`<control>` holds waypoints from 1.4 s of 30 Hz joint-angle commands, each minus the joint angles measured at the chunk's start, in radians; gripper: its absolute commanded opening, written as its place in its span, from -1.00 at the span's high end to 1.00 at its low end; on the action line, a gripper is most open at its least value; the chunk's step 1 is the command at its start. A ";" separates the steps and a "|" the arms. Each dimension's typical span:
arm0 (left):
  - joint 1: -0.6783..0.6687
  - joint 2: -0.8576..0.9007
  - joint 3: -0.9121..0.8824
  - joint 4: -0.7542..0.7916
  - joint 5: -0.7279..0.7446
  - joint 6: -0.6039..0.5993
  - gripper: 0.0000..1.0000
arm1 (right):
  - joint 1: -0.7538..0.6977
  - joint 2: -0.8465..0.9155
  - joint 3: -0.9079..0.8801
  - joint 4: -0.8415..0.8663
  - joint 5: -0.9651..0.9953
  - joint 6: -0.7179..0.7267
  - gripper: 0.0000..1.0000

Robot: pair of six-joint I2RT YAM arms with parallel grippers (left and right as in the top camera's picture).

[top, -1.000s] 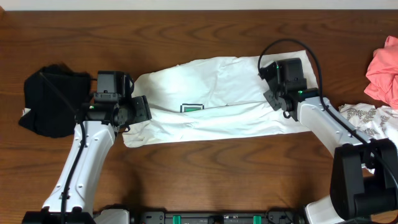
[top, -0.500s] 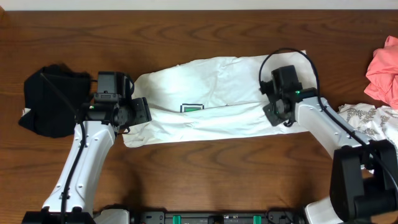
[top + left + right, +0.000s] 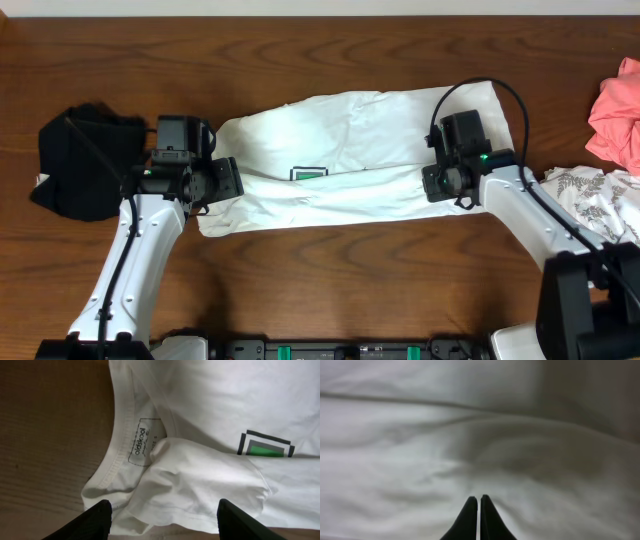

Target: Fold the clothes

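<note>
The tabletop [image 3: 300, 60] is dark brown wood, grained, with a low sheen. The white T-shirt [image 3: 350, 130] is soft matt cloth, lightly creased; its collar [image 3: 122, 415] is ribbed and stitched. The black garment [image 3: 85, 165] is matt, rougher-looking cloth. The left arm casing [image 3: 138, 250] is smooth white plastic, faintly glossy.

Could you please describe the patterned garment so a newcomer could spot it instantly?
Find the wooden table's right edge. On the robot's side of the pink garment lies the patterned garment, the only white cloth covered in grey leaf-like print.
</note>
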 commanded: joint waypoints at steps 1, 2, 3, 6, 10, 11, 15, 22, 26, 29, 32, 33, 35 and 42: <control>0.004 0.008 -0.005 -0.012 0.027 0.002 -0.36 | -0.015 0.032 -0.040 0.052 0.023 0.034 0.90; 0.004 0.008 -0.005 -0.014 0.067 0.002 -0.36 | -0.020 0.039 -0.045 0.074 0.023 0.035 0.87; 0.003 0.008 -0.005 -0.014 0.105 0.002 -0.36 | -0.024 0.045 -0.045 0.085 0.023 0.034 0.86; -0.022 0.008 -0.005 -0.001 0.204 0.003 -0.31 | -0.038 0.058 -0.045 0.110 0.024 0.034 0.84; -0.108 0.008 -0.005 0.036 0.208 0.027 -0.29 | -0.051 0.060 -0.045 0.139 0.050 0.034 0.85; -0.134 0.008 -0.005 0.049 0.208 0.029 -0.29 | -0.055 0.060 -0.045 0.150 0.049 0.034 0.84; -0.252 0.009 -0.005 0.114 0.208 0.029 -0.30 | -0.065 0.060 -0.045 0.168 0.049 0.035 0.83; -0.414 0.069 -0.005 0.212 0.208 0.028 -0.30 | -0.068 0.060 -0.045 0.171 0.050 0.035 0.81; -0.480 0.153 -0.005 0.246 0.208 0.020 -0.30 | -0.068 0.060 -0.045 0.168 0.049 0.035 0.81; -0.524 0.212 -0.005 0.272 0.209 0.013 -0.30 | -0.068 0.060 -0.045 0.169 0.049 0.035 0.81; -0.565 0.256 -0.005 0.311 0.208 0.005 -0.30 | -0.068 0.060 -0.045 0.169 0.049 0.035 0.81; -0.579 0.272 -0.005 0.332 0.208 0.005 -0.30 | -0.068 0.060 -0.045 0.167 0.049 0.035 0.81; -0.603 0.303 -0.005 0.380 0.208 0.005 -0.30 | -0.067 0.060 -0.045 0.162 0.048 0.036 0.81; -0.637 0.424 -0.005 0.513 0.208 -0.012 -0.30 | -0.068 0.060 -0.045 0.159 0.048 0.058 0.82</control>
